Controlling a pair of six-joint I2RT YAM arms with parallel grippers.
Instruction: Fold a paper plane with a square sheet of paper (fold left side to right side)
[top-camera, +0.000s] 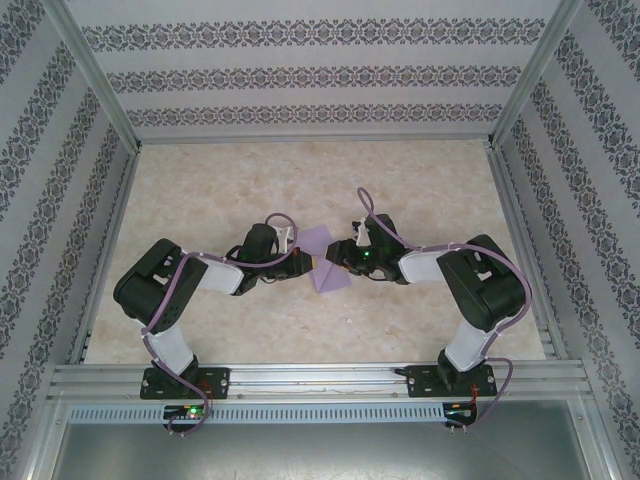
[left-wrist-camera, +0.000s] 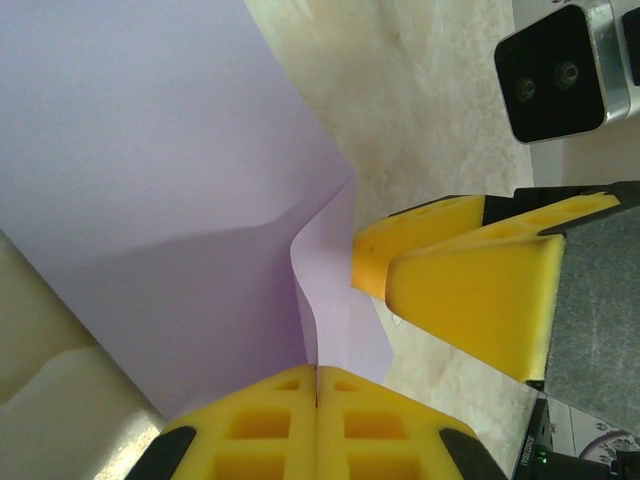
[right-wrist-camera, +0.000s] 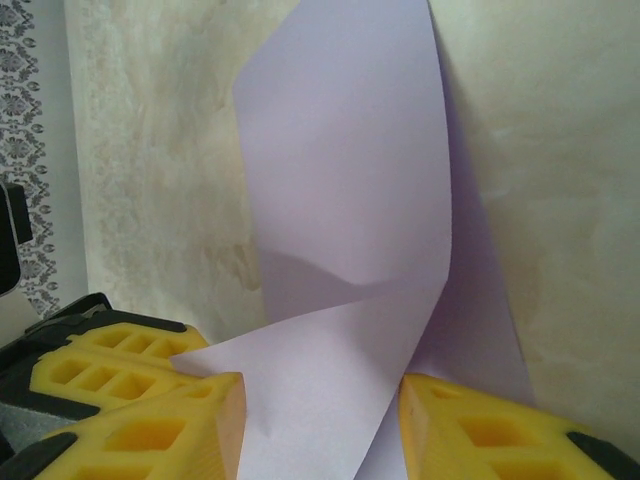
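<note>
The square sheet of paper (top-camera: 328, 258) is lavender and lies at the table's middle between both grippers, partly lifted and curled. My left gripper (left-wrist-camera: 317, 400) is shut on the sheet's (left-wrist-camera: 150, 180) edge, which stands up between the yellow fingers (left-wrist-camera: 250, 430). It is seen from above as my left gripper (top-camera: 303, 263) at the sheet's left side. My right gripper (right-wrist-camera: 320, 430) is open, its yellow fingers (right-wrist-camera: 160, 430) set wide apart, with a curled flap of the sheet (right-wrist-camera: 340, 200) lying between them. From above, my right gripper (top-camera: 342, 262) is at the sheet's right side. The paper plane is not yet made.
The table (top-camera: 200, 200) is beige marble-patterned, walled by patterned panels (top-camera: 300, 75) and metal rails (top-camera: 320, 380). The right gripper's fingers (left-wrist-camera: 470, 280) and its wrist camera (left-wrist-camera: 560, 75) sit close beside the left gripper.
</note>
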